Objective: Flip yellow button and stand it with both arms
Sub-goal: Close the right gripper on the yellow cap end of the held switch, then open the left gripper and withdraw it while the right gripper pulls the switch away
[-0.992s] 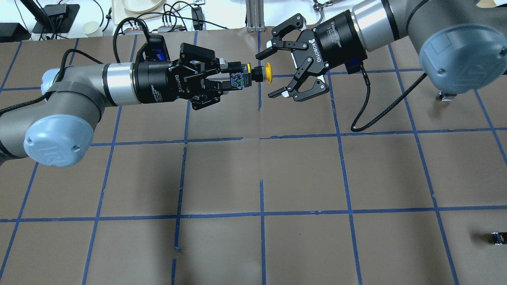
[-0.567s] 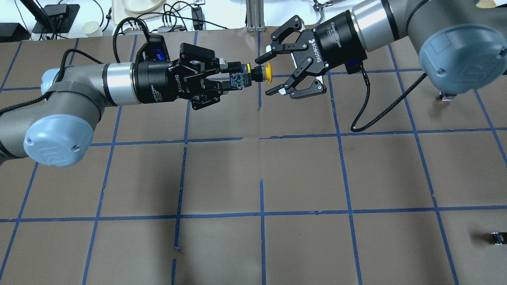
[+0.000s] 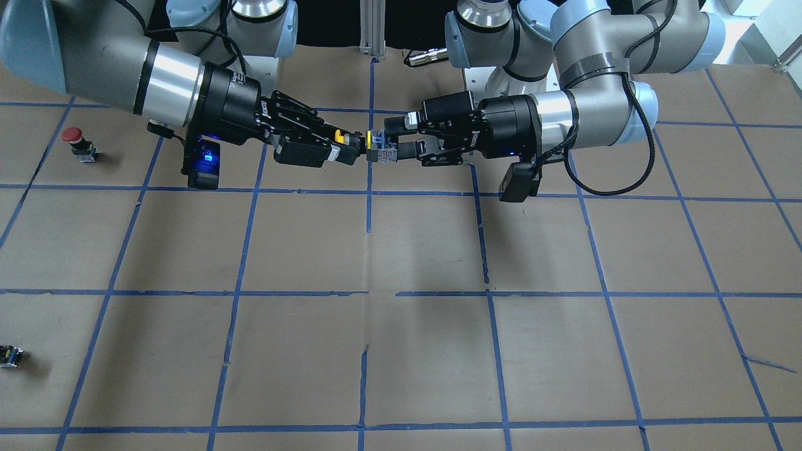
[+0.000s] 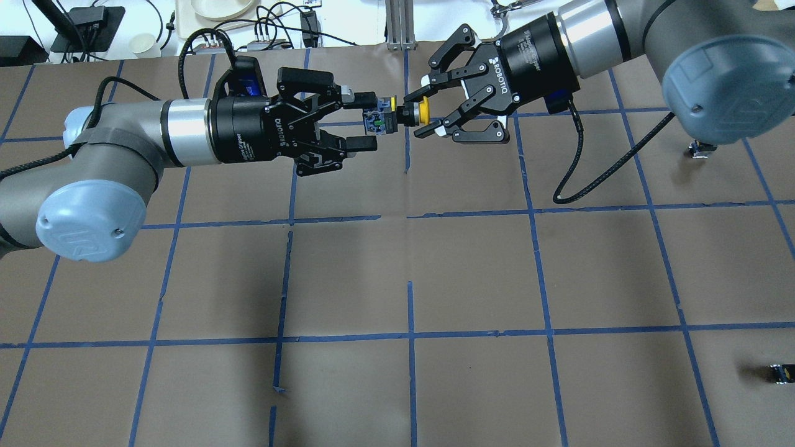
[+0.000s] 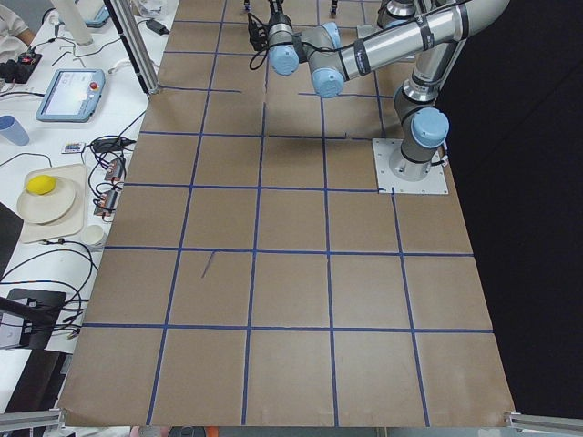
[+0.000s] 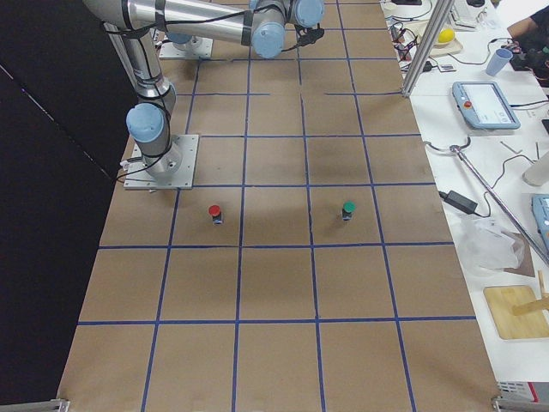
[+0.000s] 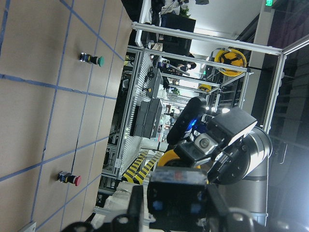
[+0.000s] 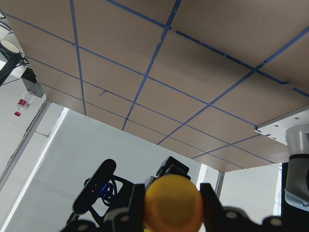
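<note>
Grips the yellow button [image 4: 397, 116] by its cap in the right gripper [image 4: 419, 115], pinched tight on it. Holds it horizontal in the air above the table [image 4: 472, 267], near the far edge, black body toward the left gripper [image 4: 366, 121]. Spreads the left fingers [image 4: 363, 144] wide, flanking that body; cannot confirm contact. Extends the left arm [image 4: 124, 143] and the right arm [image 4: 621, 31] roughly level from opposite sides.

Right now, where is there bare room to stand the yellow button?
The wide middle of the table, the taped squares below both arms in the overhead view, is bare. Crowded: the strip where the left end effector and right end effector meet at the yellow button. On the robot's right, a red button and a small black-yellow piece sit near the edge.
</note>
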